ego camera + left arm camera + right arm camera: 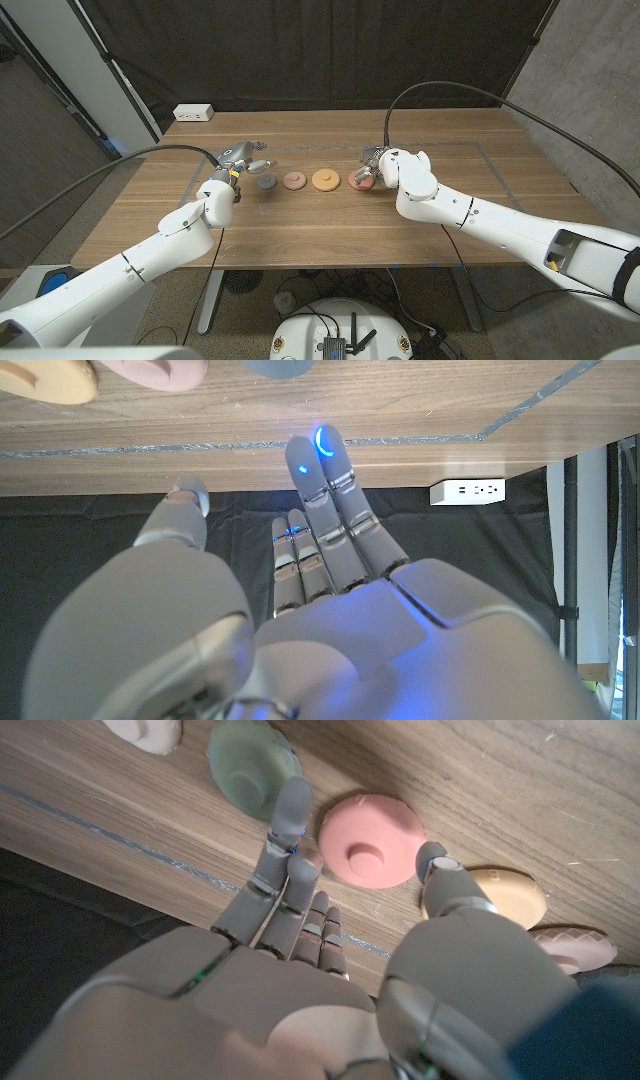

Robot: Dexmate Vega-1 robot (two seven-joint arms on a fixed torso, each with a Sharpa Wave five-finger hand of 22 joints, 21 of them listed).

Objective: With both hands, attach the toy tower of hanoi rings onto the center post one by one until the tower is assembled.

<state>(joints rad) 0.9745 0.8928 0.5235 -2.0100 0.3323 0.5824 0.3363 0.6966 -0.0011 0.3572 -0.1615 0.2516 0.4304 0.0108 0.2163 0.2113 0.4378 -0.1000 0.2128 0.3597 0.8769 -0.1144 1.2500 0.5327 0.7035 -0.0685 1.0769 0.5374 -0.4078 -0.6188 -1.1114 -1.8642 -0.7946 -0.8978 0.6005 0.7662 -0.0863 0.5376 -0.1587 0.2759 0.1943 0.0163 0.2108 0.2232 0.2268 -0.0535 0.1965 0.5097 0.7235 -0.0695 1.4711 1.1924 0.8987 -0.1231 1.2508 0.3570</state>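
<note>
— Dark curtains hang behind the wooden table (330, 215), and the rings lie in a row across its middle: grey ring (266, 182), dusky pink ring (294, 180), orange ring (325, 179), then the salmon ring (359, 181).

— And the hands?

— The left hand (240, 165) stands just beside the grey ring, fingers stretched out and holding nothing. The right hand (385, 168) hovers at the salmon ring with fingers parted above it, nothing grasped yet.

— What might go wrong?

— These are low, smooth, matte discs with a raised hub. On that sleek wood grain I'd expect one to slide off instead of lifting, or bump the orange ring just beside it. A green ring (250, 765) also sits near those fingertips. I can't pick out a post.
</note>
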